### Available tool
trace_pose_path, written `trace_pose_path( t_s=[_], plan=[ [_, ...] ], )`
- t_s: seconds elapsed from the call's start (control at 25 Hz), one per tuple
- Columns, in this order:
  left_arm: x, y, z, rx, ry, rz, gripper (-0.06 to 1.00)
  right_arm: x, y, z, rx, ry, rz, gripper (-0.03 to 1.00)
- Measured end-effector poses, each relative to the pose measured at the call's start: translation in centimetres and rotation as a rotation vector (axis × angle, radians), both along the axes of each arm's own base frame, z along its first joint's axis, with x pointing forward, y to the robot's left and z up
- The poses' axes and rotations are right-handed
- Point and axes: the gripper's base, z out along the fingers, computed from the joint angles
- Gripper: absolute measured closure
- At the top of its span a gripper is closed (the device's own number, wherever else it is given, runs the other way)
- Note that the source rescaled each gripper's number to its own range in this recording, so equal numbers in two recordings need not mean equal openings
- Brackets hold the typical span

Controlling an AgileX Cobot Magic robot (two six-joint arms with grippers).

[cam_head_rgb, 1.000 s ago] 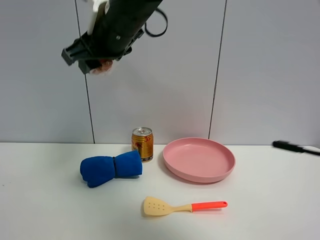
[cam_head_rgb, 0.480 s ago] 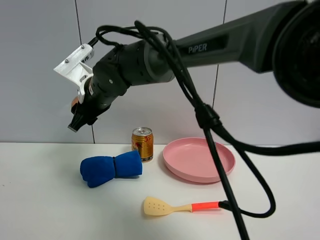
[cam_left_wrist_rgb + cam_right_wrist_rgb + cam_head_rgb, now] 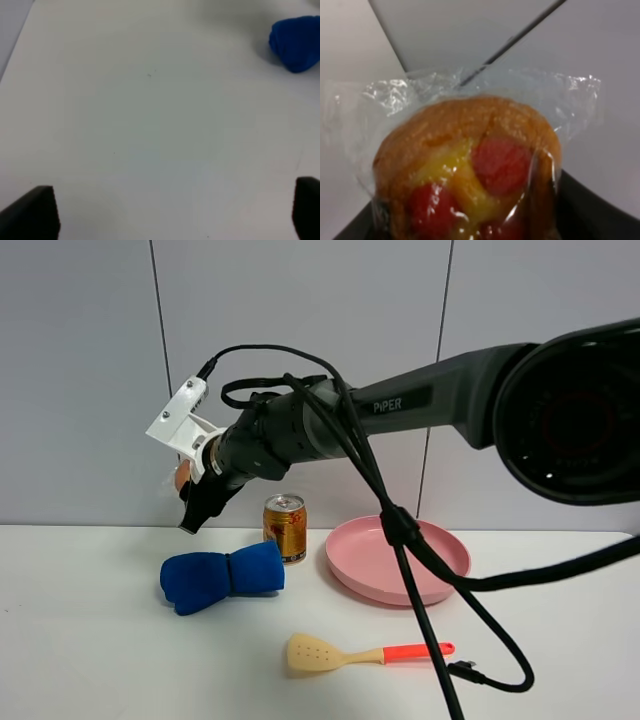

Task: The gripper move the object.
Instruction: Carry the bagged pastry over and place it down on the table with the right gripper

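The object, a golden-brown muffin (image 3: 470, 170) with red spots in clear crinkly wrap, fills the right wrist view, with dark fingers (image 3: 600, 212) on both sides of it. In the exterior high view my right gripper (image 3: 195, 502) reaches across to the left, shut on the muffin (image 3: 182, 478). It holds the muffin in the air above the left end of the blue towel (image 3: 222, 577). My left gripper (image 3: 170, 215) is open and empty high over bare white table (image 3: 150, 125). It does not show in the exterior high view.
A gold drink can (image 3: 286, 528) stands behind the rolled blue towel, which also shows in the left wrist view (image 3: 296, 42). A pink plate (image 3: 398, 560) sits right of the can. A beige spatula with a red handle (image 3: 365, 652) lies in front. A black cable (image 3: 420, 590) hangs across the plate.
My right arm has come down from high up with the muffin in its jaws. It now hangs lower, just left of the can. The things on the table have not moved.
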Motion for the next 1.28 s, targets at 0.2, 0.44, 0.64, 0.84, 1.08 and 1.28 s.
trace_pose_path(
  t_s=[0.2,0.44,0.64,0.84,1.08,1.28],
  plan=[
    [0.0,0.0,0.0,0.0,0.0,0.0,-0.06,0.1,0.3,-1.5,-0.045,-0.051,0.06,0.97],
    [0.0,0.0,0.0,0.0,0.0,0.0,-0.06,0.4,0.2,-3.5,-0.112,-0.071,0.086,0.97],
    [0.0,0.0,0.0,0.0,0.0,0.0,-0.06,0.5,0.1,-4.7,-0.152,-0.071,0.09,0.97],
    [0.0,0.0,0.0,0.0,0.0,0.0,-0.06,0.9,-0.5,-4.9,-0.176,-0.067,0.064,0.97],
    [0.0,0.0,0.0,0.0,0.0,0.0,-0.06,1.4,-1.1,-5.0,-0.19,-0.061,0.04,0.97],
    [0.0,0.0,0.0,0.0,0.0,0.0,-0.06,1.3,-0.9,-4.9,-0.17,-0.067,0.059,0.97]
  ],
)
